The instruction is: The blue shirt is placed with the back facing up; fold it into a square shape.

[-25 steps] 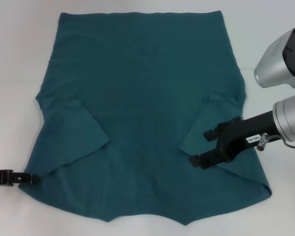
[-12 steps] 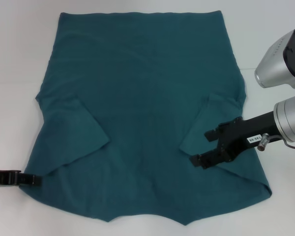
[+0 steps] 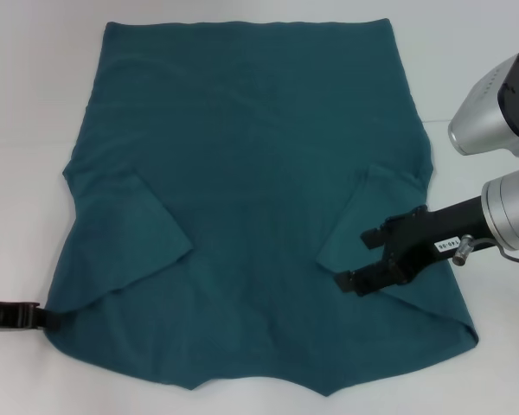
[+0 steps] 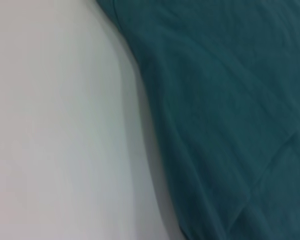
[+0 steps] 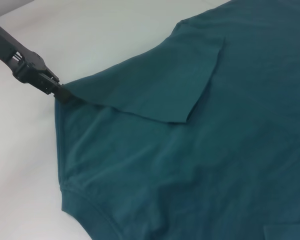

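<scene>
Although both sleeves are already folded inward, the shirt (image 3: 251,199) still lies spread flat on the table (image 3: 26,86), so the body folds remain, in my judgement. Left gripper (image 3: 41,317) is at the shirt's near-left corner, fingers still closing. Right gripper (image 3: 357,259) sits over the right sleeve, fingers spread wide.

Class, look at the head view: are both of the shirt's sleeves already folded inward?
Yes: on the blue shirt, both sleeve flaps lie folded over its body.
</scene>
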`<state>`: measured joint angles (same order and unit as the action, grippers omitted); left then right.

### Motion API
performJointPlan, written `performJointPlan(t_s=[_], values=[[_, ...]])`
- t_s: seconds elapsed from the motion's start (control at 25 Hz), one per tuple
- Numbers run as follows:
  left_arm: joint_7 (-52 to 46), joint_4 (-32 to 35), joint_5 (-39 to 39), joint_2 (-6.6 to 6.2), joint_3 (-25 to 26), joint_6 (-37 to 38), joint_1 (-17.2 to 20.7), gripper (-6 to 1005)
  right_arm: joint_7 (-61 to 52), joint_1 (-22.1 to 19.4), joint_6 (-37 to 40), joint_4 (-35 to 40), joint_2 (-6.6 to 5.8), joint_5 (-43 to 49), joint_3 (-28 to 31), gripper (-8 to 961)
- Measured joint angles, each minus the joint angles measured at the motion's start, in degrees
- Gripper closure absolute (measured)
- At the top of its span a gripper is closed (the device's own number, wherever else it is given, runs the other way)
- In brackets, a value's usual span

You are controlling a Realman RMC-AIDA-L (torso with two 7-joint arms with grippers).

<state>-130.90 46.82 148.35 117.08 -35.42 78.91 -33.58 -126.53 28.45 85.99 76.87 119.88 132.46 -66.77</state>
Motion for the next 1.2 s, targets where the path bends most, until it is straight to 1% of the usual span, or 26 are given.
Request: performJointPlan(t_s=[0.28, 0.44, 0.52, 0.64, 0.76, 0.8, 1.04, 1.2], values=[[0.3, 0.0, 0.0, 0.16, -0.3, 0.0, -0.6, 950, -0.3, -0.7, 0.0, -0.1, 0.09, 0.0, 0.2, 60], [0.3, -0.1, -0.2, 0.17, -0.6, 0.1, -0.8, 949, -1.7, -1.2, 0.2, -0.1, -0.04, 0.1, 0.5, 68], [0.3, -0.1, -0.2, 0.17, -0.6, 0.4, -1.0, 949, -3.9, -1.0, 0.6, -0.1, -0.22, 1.2, 1.9, 72], [0.4, -0.1, -0.3, 0.17, -1.0, 0.7, -1.2, 949, -8.7, 0.3, 3.0, 0.0, -0.37, 6.0, 6.0, 73], [0.5, 0.0, -0.3, 0.17, -1.2, 0.7, -1.2, 949, -13.2, 2.4, 6.8, 0.0, -0.56, 12.1, 9.5, 73], [0.5, 0.0, -0.3, 0.17, -1.2, 0.7, -1.2, 949, -15.1, 3.2, 8.7, 0.0, -0.67, 15.5, 10.7, 73], [1.1, -0.1, -0.5, 0.17, -1.2, 0.7, -1.5, 949, -19.1, 3.9, 11.8, -0.2, -0.74, 20.6, 10.8, 72], [1.1, -0.1, -0.5, 0.17, -1.0, 0.7, -1.5, 948, -21.6, 4.3, 13.1, -0.5, -0.37, 23.7, 10.3, 72]])
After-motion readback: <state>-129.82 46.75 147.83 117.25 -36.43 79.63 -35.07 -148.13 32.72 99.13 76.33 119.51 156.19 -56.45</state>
